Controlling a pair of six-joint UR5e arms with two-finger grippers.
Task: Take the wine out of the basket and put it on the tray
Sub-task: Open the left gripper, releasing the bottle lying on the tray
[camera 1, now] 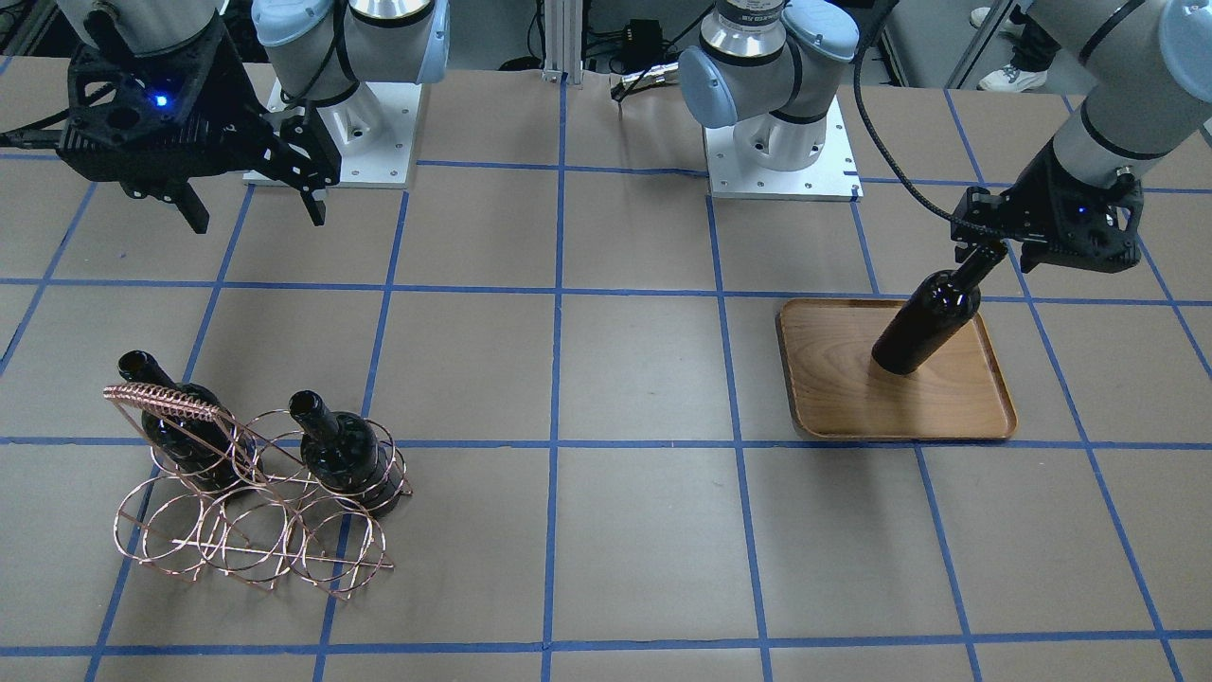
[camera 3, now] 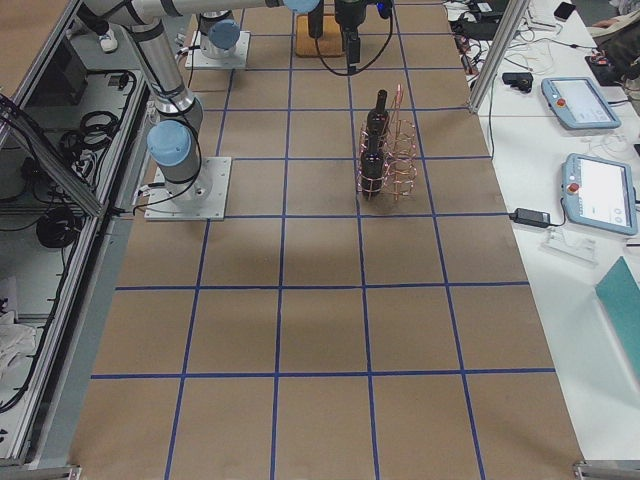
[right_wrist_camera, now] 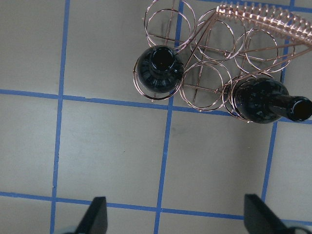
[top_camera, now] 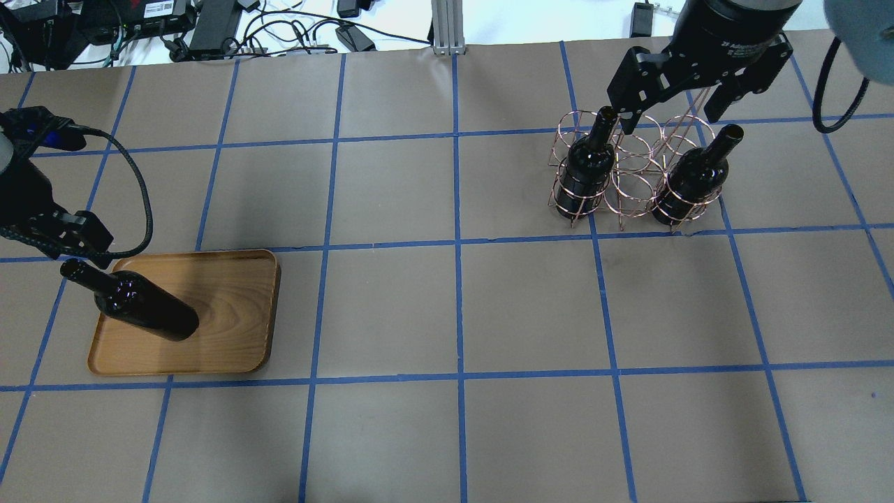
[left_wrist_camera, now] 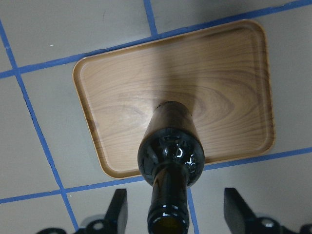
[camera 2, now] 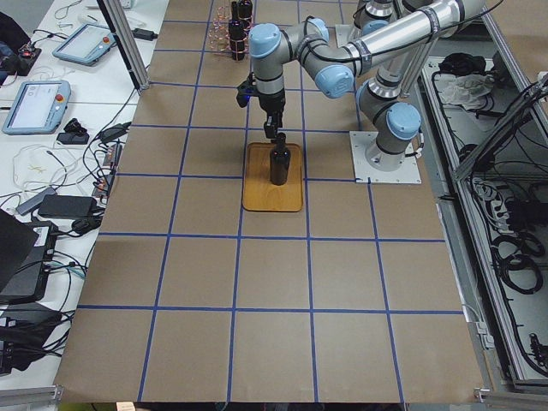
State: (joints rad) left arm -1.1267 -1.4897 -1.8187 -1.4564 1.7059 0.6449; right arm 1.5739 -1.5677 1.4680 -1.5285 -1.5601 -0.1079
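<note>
My left fingers [left_wrist_camera: 118,209] open either side of bottle [left_wrist_camera: 170,141] neck, not touching; bottle upright, tray [left_wrist_camera: 122,87] centre. Rise straight, no sideways nudge. My right fingers [right_wrist_camera: 99,214] open, basket [right_wrist_camera: 263,17] at frame top.

In the basket [top_camera: 634,183], 2 bottles [top_camera: 585,168] fill 2 end rings; the other rings stand open. Open table [top_camera: 454,300] separates basket from tray [top_camera: 230,328].

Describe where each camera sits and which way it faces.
Front-facing: across table, facing both bases; left gripper around wine on tray.
Overhead: high behind, looking down; right gripper, basket.
Exterior left: table's left end; left arm near.
Exterior right: opposite end; right arm near.
Left wrist: down onto wine; own fingertips.
Right wrist: down onto basket; own fingertips.
Front-facing, overhead share tray, basket, mirrored.
</note>
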